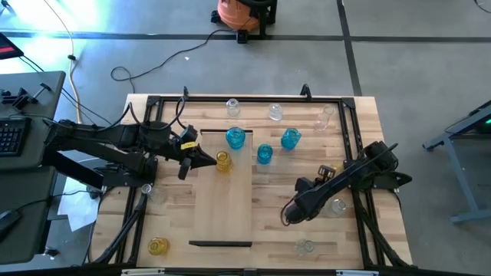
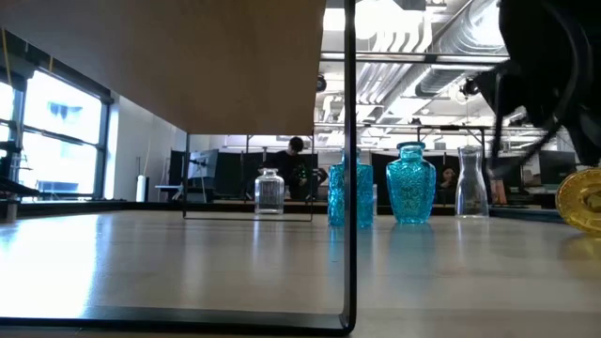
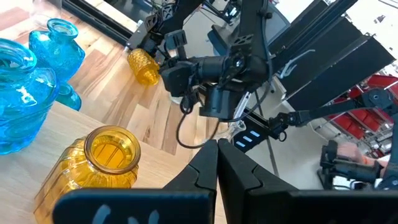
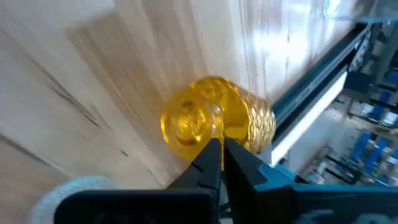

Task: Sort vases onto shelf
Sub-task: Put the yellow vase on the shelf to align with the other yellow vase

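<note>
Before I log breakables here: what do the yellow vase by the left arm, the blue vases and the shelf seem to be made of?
Yellow vase: likely glass, glossy and ribbed; light passes through it. Blue vases: probably textured glass, translucent with bright glints. Shelf: pale wood or wood-look board, smooth and matte, showing faint grain.

In the low view a ribbed yellow glass vase [image 2: 582,199] is cut off by the right edge, so only part of its round body shows. A dark arm [image 2: 549,66] above it is blurred and cropped by the top edge. In the left wrist view a large blue translucent glass vase [image 3: 18,102] runs off the edge. In the high view a clear glass vase [image 1: 305,247] near the table's [image 1: 383,230] near edge is faint but can be made out.
</note>
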